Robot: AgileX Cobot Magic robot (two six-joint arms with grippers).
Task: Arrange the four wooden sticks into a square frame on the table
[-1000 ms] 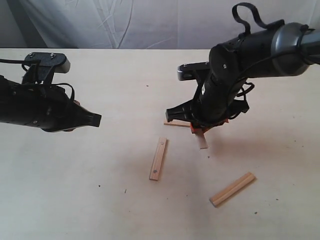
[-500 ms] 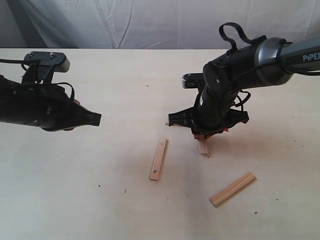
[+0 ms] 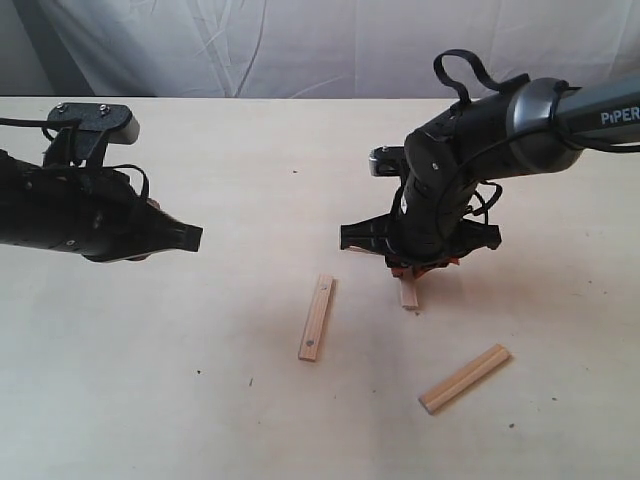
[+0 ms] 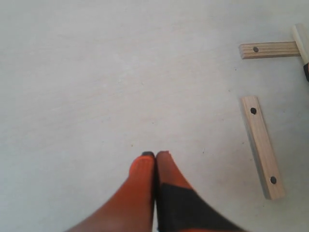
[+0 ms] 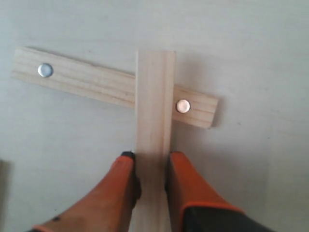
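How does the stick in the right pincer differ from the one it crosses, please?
The gripped stick sits clamped in the right pincer; the crossed stick lies free. The gripped stick passes over the crossed stick. The crossed stick shows two round dots; the gripped stick's face shows none. Both are flat, pale wood.

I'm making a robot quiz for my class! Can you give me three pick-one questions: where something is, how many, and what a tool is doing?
1. Where is the stick in the right tool? A. Crossing over another stick. B. Inside a box. C. Under a cup.
2. How many wooden sticks are there? A. Two. B. Four. C. Seven.
3. What is the left tool doing? A. Shut, holding nothing. B. Wide open. C. Gripping a stick.
Answers: 1 A, the right wrist view shows them crossed; 2 B, those two plus two loose sticks on the table; 3 A, its orange tips meet, nothing between.
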